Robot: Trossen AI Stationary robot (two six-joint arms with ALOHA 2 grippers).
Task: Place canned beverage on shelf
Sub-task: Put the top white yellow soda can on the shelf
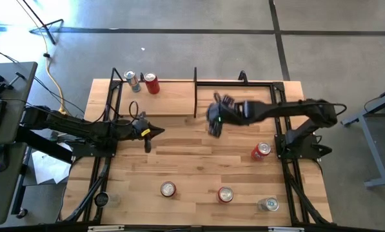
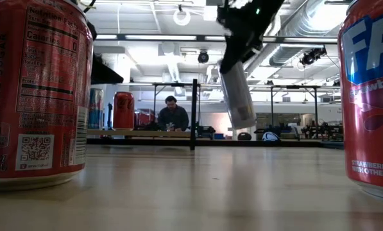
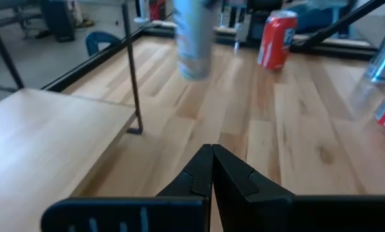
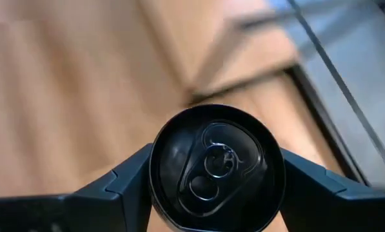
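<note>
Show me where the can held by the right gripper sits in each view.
High view: the held can, centre, just below the shelf.
Low view: upper centre, tilted, above the table.
Left wrist view: blurred, top centre.
Right wrist view: its dark top fills the lower centre.
Shared landmark: the shelf's black upright.

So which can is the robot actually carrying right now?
Start at the pale-wood shelf along the table's far edge. Just in front of it, the right gripper grips a slim silver can with a black top. It alone hangs tilted in the air; every other can stands on wood.
</note>
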